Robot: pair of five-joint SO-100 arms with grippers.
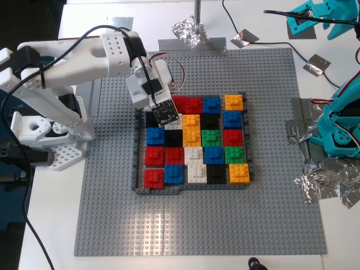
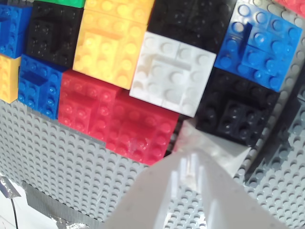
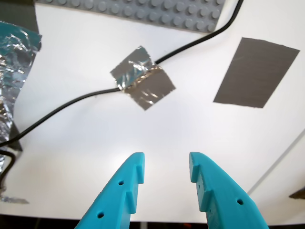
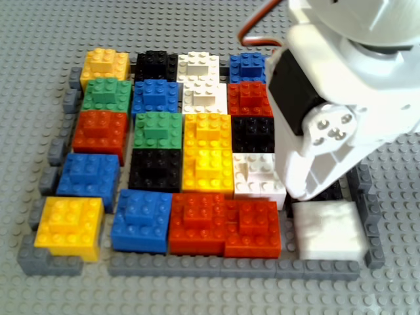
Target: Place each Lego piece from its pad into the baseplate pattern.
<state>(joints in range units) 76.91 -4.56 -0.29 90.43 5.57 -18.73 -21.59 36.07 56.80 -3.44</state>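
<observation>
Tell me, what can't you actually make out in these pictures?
- A Lego piece on any pad: none in view.

Counting bricks (image 1: 191,135) in the baseplate pattern (image 1: 135,169)
Six red (image 1: 153,156), five blue (image 1: 214,154), four yellow (image 1: 239,173), four black (image 1: 216,174), four white (image 1: 195,172) and two green (image 1: 211,136) are showing.

first arm (image 1: 337,121): white plastic, perforated shell, black cables | second arm: teal plastic, pointed teal jaws
</observation>
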